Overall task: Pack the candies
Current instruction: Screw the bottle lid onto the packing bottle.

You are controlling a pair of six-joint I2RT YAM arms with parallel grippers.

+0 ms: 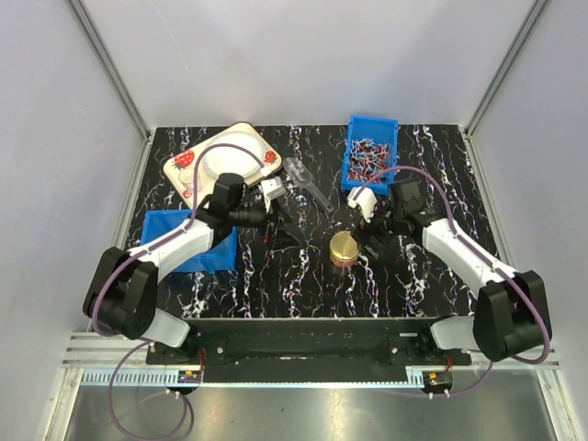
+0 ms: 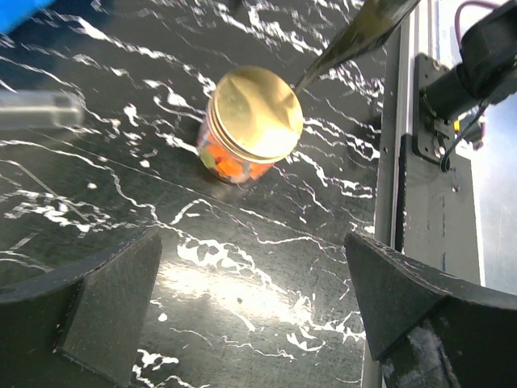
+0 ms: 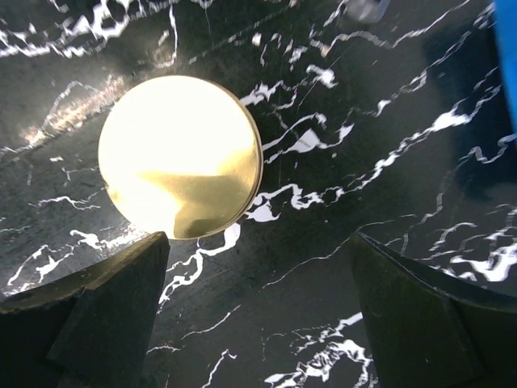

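Observation:
A small glass jar with a gold lid (image 1: 344, 248) stands on the black marbled table between my two grippers. In the left wrist view the candies (image 2: 230, 164) show through the glass under the lid (image 2: 254, 113), orange and green among them. My left gripper (image 1: 276, 228) hovers to the jar's left, open and holding nothing (image 2: 254, 283). My right gripper (image 1: 369, 237) is just right of the jar, open too, with only bare table between its fingers (image 3: 258, 283). The lid (image 3: 179, 156) lies beyond its left finger, apart from it.
At the back right stands a blue bin (image 1: 353, 154) of longer wrapped sweets. Another blue bin (image 1: 165, 225) sits under my left arm. A cream tray (image 1: 175, 170) with a white plate is at the back left. A clear plastic piece (image 1: 308, 179) lies mid-table.

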